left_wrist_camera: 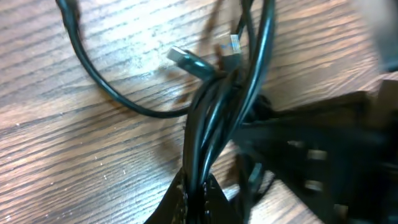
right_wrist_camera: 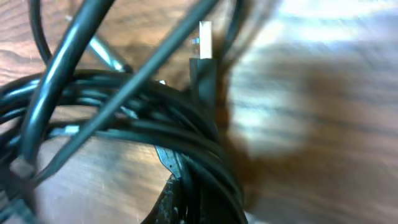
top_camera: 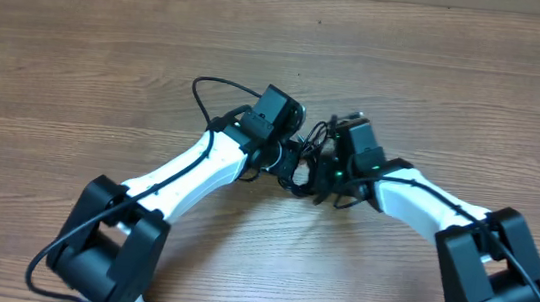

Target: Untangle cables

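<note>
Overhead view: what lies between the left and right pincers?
The cables, bunched in a black tangle, fill the gap between the left pincer and the right pincer, as the overhead view shows.

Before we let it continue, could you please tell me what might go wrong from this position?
1. The left gripper seems to pinch several strands of the cables at once, so pulling could tighten the knot rather than free one cord.
2. A metal plug tip pokes up through the loops near the right gripper and could snag on a strand.
3. In the overhead view the two grippers sit very close together, so they might collide.
</note>
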You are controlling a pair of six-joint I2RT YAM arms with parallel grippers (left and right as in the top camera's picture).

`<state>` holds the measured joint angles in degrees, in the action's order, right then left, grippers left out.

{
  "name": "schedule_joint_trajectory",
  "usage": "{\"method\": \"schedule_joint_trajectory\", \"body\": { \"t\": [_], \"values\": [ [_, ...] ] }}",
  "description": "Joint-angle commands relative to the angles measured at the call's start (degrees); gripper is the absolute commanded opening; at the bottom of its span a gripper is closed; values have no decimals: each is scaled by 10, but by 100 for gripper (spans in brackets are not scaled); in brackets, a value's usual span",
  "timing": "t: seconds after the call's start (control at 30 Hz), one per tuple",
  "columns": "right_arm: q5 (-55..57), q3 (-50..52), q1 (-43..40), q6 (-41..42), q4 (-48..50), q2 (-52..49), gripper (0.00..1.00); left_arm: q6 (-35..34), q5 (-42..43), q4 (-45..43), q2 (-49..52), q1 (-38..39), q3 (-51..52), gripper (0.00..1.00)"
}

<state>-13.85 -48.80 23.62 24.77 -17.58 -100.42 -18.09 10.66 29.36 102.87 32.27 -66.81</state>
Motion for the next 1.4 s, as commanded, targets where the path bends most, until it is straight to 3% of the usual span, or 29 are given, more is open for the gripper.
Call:
{"method": "schedule_joint_trajectory", "body": {
  "t": [0.0, 0.17, 0.5, 0.97, 1.37],
  "values": [
    [-92, 22, -53, -27, -30, 30, 4, -18, -41, -2, 33, -10, -8, 4],
    [-301, 22, -112, -104, -53, 103, 4, -40, -41, -22, 51, -19, -8, 4],
    [-505, 22, -205, -163, -111, 169, 4, -40, -53, -23, 52, -21, -8, 4],
    [-453, 22, -343, -163, -169, 169, 4, -41, -53, -24, 52, -21, -8, 4],
    [-425, 22, -384, -163, -177, 168, 4, -77, -93, -26, 52, -21, -8, 4]
  ]
}}
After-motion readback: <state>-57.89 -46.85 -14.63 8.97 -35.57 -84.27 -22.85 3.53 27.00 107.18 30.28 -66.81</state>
